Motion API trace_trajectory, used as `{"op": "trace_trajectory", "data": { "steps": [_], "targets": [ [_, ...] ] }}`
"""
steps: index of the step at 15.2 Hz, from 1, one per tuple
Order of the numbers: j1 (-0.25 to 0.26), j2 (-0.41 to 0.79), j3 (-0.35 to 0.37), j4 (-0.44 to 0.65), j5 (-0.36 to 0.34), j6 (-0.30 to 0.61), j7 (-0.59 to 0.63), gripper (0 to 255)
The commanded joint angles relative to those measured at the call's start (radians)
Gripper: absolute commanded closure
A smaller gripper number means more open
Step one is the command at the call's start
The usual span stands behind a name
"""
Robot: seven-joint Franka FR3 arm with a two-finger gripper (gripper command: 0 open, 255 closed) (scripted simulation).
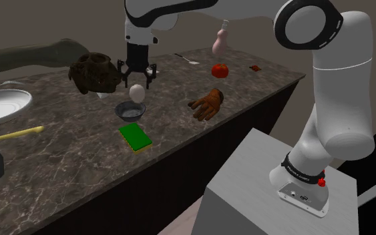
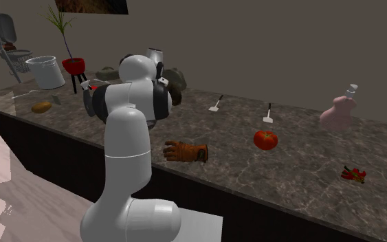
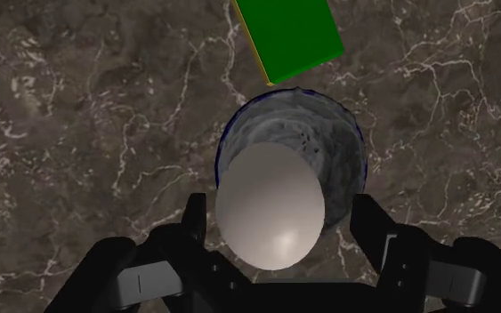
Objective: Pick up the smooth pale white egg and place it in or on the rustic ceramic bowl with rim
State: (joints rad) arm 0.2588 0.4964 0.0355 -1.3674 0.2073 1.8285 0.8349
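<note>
We see our white arm [image 1: 328, 100] rise upright from its base, fold at the dark-jointed elbow, and reach out level. Its wrist sits directly above the black gripper [image 1: 137, 80], which points straight down. From the wrist view, both fingers [image 3: 195, 222] stand apart, neither one pressing on anything.

Straight under the egg [image 1: 136, 92], the mouth of the grey bowl [image 1: 130, 111] lies open, with a clear drop between them. A green sponge [image 1: 135, 136] lies just beside the bowl on the side nearer the stand. A dark brown lumpy object [image 1: 94, 73] crowds the shoulder view's left. Toward the brown glove [image 1: 208, 103], well apart, the table [image 1: 173, 113] is bare.
</note>
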Motion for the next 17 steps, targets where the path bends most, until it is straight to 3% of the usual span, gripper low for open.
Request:
{"op": "trace_trajectory", "data": {
  "steps": [1,5,9,17],
  "targets": [
    [0.0,0.0,0.0,0.0,0.0,0.0,0.0,0],
    [0.0,0.0,0.0,0.0,0.0,0.0,0.0,0],
    [-0.014,0.003,-0.004,0.128,-0.004,-0.127,0.008,0],
    [-0.014,0.003,-0.004,0.128,-0.004,-0.127,0.008,0]
  ]
}}
